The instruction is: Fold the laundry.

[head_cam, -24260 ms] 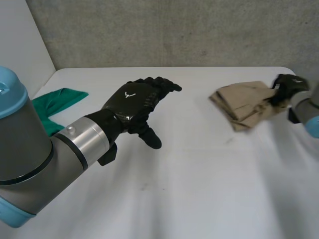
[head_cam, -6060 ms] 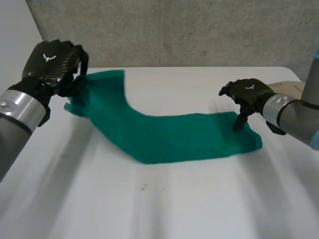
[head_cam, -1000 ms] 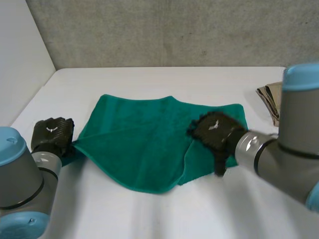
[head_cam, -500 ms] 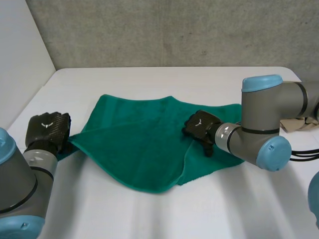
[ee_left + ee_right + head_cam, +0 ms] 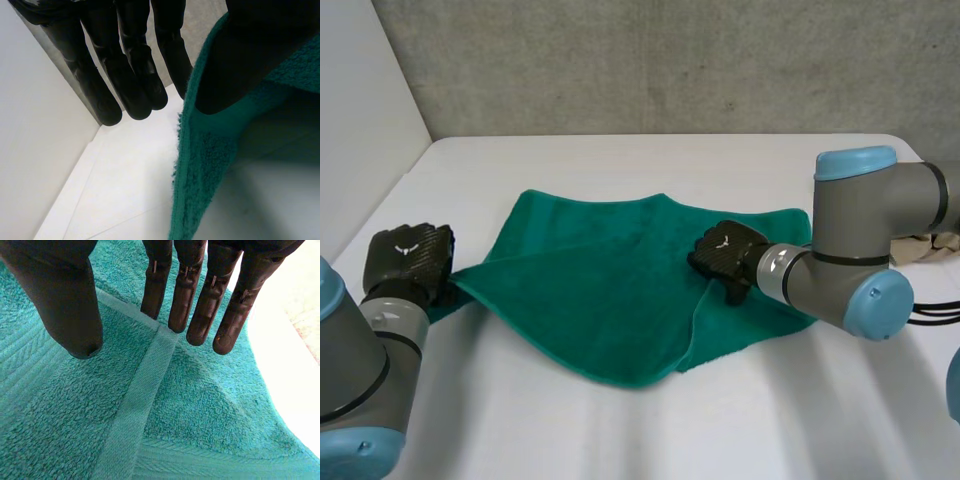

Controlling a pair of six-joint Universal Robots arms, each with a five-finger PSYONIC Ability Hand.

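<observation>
A green towel point(image 5: 610, 290) lies partly folded on the white table point(image 5: 620, 420), one flap laid diagonally over the rest. My left hand point(image 5: 410, 258) is at the towel's left corner. In its wrist view the thumb point(image 5: 250, 50) presses the towel's edge point(image 5: 200, 165) against the hand, and the fingers point(image 5: 125, 75) run straight beside it. My right hand point(image 5: 728, 250) rests on the towel's right half, at the flap's edge. There its fingers point(image 5: 192, 295) are straight, tips at the flat hem point(image 5: 135, 415), with the thumb point(image 5: 65, 300) apart and nothing pinched.
A folded beige cloth point(image 5: 940, 243) lies at the table's right edge, behind my right arm point(image 5: 850, 270). A grey wall point(image 5: 670, 60) stands behind the table and a white wall point(image 5: 360, 120) to its left. Bare table lies in front of the towel.
My right arm has moved to the left and its hand has come from the beige cloth onto the green towel. My left hand has drawn the left corner slightly further left.
</observation>
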